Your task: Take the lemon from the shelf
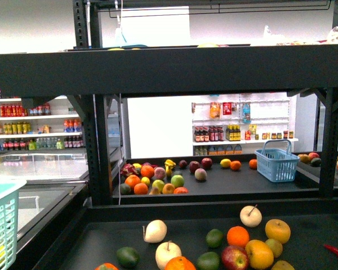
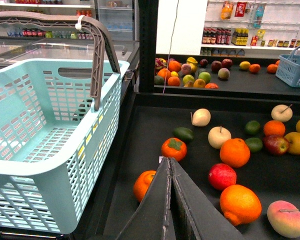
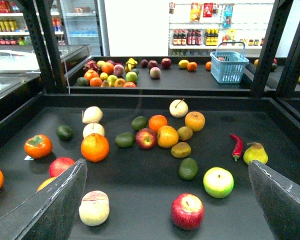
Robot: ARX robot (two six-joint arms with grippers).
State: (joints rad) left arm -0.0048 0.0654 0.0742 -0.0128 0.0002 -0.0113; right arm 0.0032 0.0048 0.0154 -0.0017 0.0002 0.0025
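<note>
The lemon (image 1: 259, 254), a yellow oval fruit, lies on the dark deck of the shelf (image 1: 101, 236) among oranges, apples and limes. In the right wrist view the lemon (image 3: 167, 136) sits beside a red apple, far ahead of my right gripper (image 3: 167, 164), which is open and empty above the deck (image 3: 140, 185). In the left wrist view the lemon (image 2: 297, 142) is at the far edge of the picture. My left gripper (image 2: 168, 161) is shut and empty, over the deck (image 2: 140, 130) near a persimmon. Neither gripper shows in the front view.
A teal basket (image 2: 40, 125) stands just beside the shelf's left side. Black uprights (image 1: 96, 146) and a top beam frame the deck. A red apple (image 3: 187, 211), a green apple (image 3: 218, 182) and a peach (image 3: 94, 207) lie nearest my right gripper. A blue basket (image 1: 277, 163) sits on the stand behind.
</note>
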